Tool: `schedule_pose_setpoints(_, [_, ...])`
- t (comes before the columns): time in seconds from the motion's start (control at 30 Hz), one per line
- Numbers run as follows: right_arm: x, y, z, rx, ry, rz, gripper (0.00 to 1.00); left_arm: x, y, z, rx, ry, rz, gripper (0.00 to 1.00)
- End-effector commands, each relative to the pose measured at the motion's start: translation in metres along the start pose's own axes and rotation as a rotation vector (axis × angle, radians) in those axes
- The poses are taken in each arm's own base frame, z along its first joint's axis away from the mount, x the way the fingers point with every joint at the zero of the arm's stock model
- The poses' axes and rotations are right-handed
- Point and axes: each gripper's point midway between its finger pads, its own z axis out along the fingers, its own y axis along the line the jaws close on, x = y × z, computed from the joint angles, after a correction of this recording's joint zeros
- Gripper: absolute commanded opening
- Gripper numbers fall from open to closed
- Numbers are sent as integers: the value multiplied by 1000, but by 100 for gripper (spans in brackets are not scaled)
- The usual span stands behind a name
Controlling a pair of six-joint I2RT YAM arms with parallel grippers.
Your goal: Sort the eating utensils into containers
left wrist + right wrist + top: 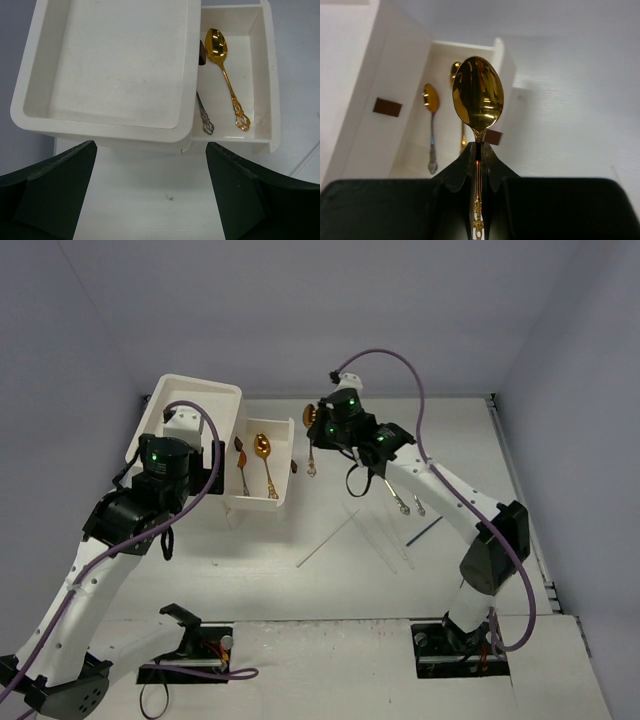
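My right gripper (316,443) is shut on a gold spoon (478,92), bowl up in the right wrist view, its handle running down between the fingertips (479,147). It hovers just right of the open white drawer (283,490). That drawer (267,75) holds a gold spoon (225,70) and a copper-bowled spoon with a silver handle (205,117); both also show in the top view, the gold spoon (263,450) and the copper-bowled spoon (241,465). My left gripper (150,200) is open and empty, at the near side of the white cabinet (30,100).
Silver utensils (398,502) and another (420,505) lie on the table under my right arm. A clear-white chopstick (330,537) and a dark blue chopstick (425,530) lie nearer the front. Brown knobs (387,107) mark the drawer fronts. Grey walls enclose the table.
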Motion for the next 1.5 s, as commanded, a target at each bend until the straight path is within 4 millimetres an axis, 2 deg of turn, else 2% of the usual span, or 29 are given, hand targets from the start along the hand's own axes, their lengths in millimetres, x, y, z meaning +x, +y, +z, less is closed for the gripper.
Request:
schedule_pose_setpoints(0.0, [-10, 71, 23, -174, -43, 0, 0, -22, 0, -10, 20, -72, -70, 89])
schedule_pose_setpoints(0.1, [3, 94, 42, -203, -20, 2, 2, -19, -2, -10, 25, -61, -72, 89])
schedule_pose_setpoints(0.13, [2, 106, 42, -229, -23, 2, 8, -17, -2, -10, 27, -55, -71, 89])
schedule_pose_setpoints(0.2, [13, 107, 55, -218, -7, -21, 17, -15, -3, -9, 32, -45, -68, 89])
schedule_pose_setpoints(0.23, [14, 108, 57, -216, -8, -32, 27, -14, -3, -9, 33, -42, -68, 89])
schedule_pose_setpoints(0.27, [14, 105, 59, -208, -11, -39, 31, -14, -3, -9, 33, -43, -68, 89])
schedule_pose_setpoints(0.33, [7, 94, 56, -174, -40, -81, 43, -13, -4, -9, 36, -40, -67, 89])
schedule_pose_setpoints(0.37, [3, 89, 52, -159, -51, -81, 44, -13, -4, -9, 38, -40, -67, 89])
schedule_pose_setpoints(0.4, [-5, 77, 46, -127, -75, -104, 50, -15, -5, -9, 41, -42, -68, 89])
schedule_pose_setpoints(0.47, [-13, 51, 38, -68, -101, -157, 54, -15, -5, -9, 42, -41, -68, 89])
schedule_pose_setpoints(0.57, [-16, -26, 22, 89, -101, -183, 56, -17, -8, -8, 52, -40, -65, 89])
schedule_pose_setpoints(0.67, [-5, -110, 3, 221, -59, -142, 56, -18, -9, -7, 60, -36, -58, 89])
schedule_pose_setpoints(0.77, [10, -183, -21, 343, -20, -128, 56, -17, -11, -5, 68, -32, -51, 89])
schedule_pose_setpoints(0.8, [16, -205, -27, 375, -3, -116, 56, -17, -12, -4, 70, -29, -51, 89])
schedule_pose_setpoints(0.9, [32, -248, -37, 431, 51, -91, 55, -17, -15, -2, 79, -22, -49, 89])
schedule_pose_setpoints(0.97, [44, -267, -35, 440, 101, -87, 54, -17, -16, -1, 84, -18, -47, 89])
schedule_pose_setpoints(1.1, [65, -291, -25, 451, 202, -90, 53, -15, -18, 0, 94, -11, -45, 89])
schedule_pose_setpoints(1.47, [110, -326, 10, 451, 392, -98, 41, -9, -14, -7, 95, -11, -42, 89])
